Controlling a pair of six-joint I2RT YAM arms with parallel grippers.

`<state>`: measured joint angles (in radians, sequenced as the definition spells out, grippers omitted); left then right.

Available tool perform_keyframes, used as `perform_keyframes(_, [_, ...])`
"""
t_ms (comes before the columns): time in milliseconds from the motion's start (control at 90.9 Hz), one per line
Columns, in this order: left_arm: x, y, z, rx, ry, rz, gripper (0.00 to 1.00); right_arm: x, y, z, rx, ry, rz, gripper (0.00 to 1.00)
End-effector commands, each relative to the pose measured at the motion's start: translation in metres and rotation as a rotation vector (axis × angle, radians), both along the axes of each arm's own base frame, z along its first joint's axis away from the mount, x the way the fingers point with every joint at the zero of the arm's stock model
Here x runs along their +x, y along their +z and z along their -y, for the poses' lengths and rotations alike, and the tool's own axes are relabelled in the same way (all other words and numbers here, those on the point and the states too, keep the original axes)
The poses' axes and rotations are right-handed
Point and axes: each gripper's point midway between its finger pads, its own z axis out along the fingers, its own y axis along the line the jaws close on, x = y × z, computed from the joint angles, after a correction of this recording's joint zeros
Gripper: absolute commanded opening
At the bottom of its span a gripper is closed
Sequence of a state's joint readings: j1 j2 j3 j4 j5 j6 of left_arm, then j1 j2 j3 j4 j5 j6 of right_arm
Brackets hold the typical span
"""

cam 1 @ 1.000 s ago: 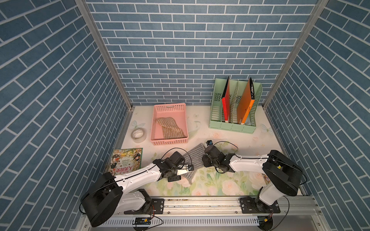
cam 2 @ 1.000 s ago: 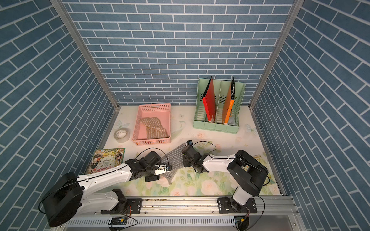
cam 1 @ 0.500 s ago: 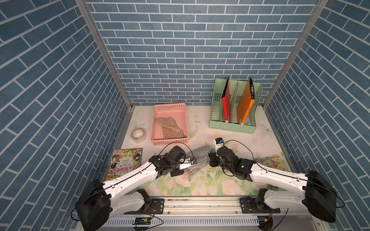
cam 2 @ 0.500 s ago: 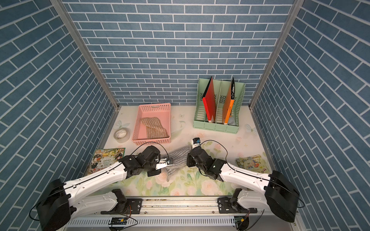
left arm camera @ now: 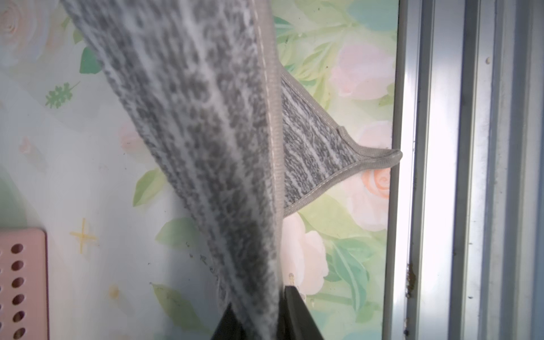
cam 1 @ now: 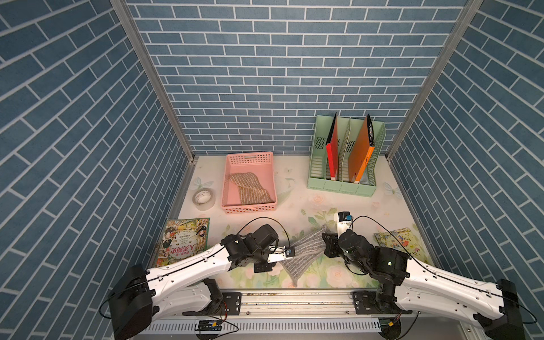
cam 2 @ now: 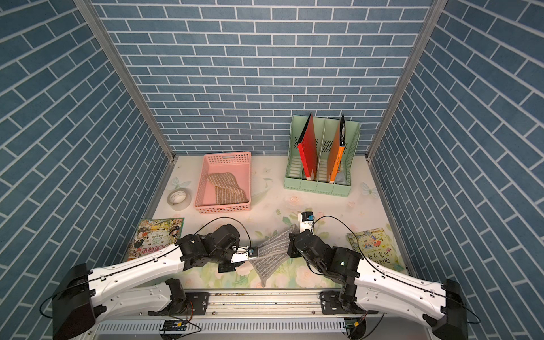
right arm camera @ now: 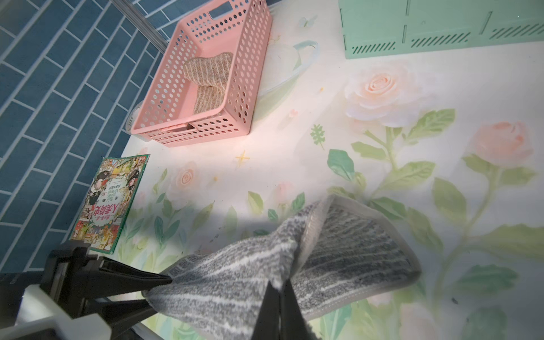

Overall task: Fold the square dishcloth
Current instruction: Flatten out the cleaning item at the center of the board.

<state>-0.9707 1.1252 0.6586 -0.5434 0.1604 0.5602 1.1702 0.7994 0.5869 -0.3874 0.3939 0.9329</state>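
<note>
Both arms are pinching right now. The left tool [left arm camera: 259, 297] is clamping down on one edge of the grey striped dishcloth [cam 1: 304, 254]. The right tool [right arm camera: 279, 287] is squeezing tight on the opposite edge, with a flap curling over just past its tips. Between them the dishcloth is hanging mostly lifted off the desk [cam 1: 323, 203] and sagging a bit. It's sitting on the robot's side of the pink basket [cam 1: 250, 209], a little toward the right arm.

What's worrying me: both tools are only nipping the hem. If the arms end up pulling apart even slightly, I'm guessing one side is slipping out and the whole thing is flopping down crooked.

The lowest corner is also trailing down at the spot farthest from the basket, right by the metal rail [left arm camera: 435, 176] along the desk's front edge. It may be touching the rail, I can't tell. If it's dragging or catching there while the fold is going over, the corners probably aren't lining up.

And the two tools are working pretty near each other, so bringing edge to edge is risking a bump.
</note>
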Motion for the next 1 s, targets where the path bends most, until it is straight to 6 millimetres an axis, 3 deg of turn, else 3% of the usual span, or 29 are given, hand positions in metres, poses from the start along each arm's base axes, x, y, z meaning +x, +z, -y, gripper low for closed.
perform_keyframes(0, [0.014,-0.006,0.009,-0.001,0.011,0.047,0.19,-0.001,-0.026,0.027,-0.092,-0.105,-0.050,0.00])
perform_keyframes(132, [0.032,-0.002,0.024,-0.010,0.015,0.100,0.12,0.013,-0.018,0.027,-0.129,-0.163,-0.009,0.00])
perform_keyframes(242, [0.049,-0.005,0.028,0.010,0.020,0.154,0.17,0.036,-0.014,0.026,-0.180,-0.211,0.014,0.00])
perform_keyframes(308, [0.073,-0.005,0.027,0.020,0.072,0.195,0.19,0.057,-0.024,0.029,-0.198,-0.242,-0.006,0.00])
perform_keyframes(506, [0.170,0.005,0.017,0.009,0.345,0.370,0.44,0.107,-0.064,0.025,-0.189,-0.262,-0.106,0.00])
perform_keyframes(649, [0.201,0.018,0.019,0.000,0.408,0.450,0.53,0.134,-0.070,0.006,-0.190,-0.251,-0.135,0.04])
perform_keyframes(715, [0.200,0.023,0.022,-0.003,0.392,0.436,0.54,0.145,-0.066,-0.001,-0.182,-0.249,-0.129,0.07])
perform_keyframes(803, [0.177,0.024,0.028,-0.020,0.313,0.367,0.54,0.162,-0.064,-0.003,-0.165,-0.267,-0.132,0.13])
perform_keyframes(913, [0.135,0.011,0.036,-0.031,0.203,0.279,0.53,0.185,-0.067,0.002,-0.148,-0.309,-0.147,0.47])
perform_keyframes(990, [0.103,-0.007,0.040,-0.019,0.132,0.210,0.51,0.201,-0.073,0.006,-0.127,-0.328,-0.177,0.64])
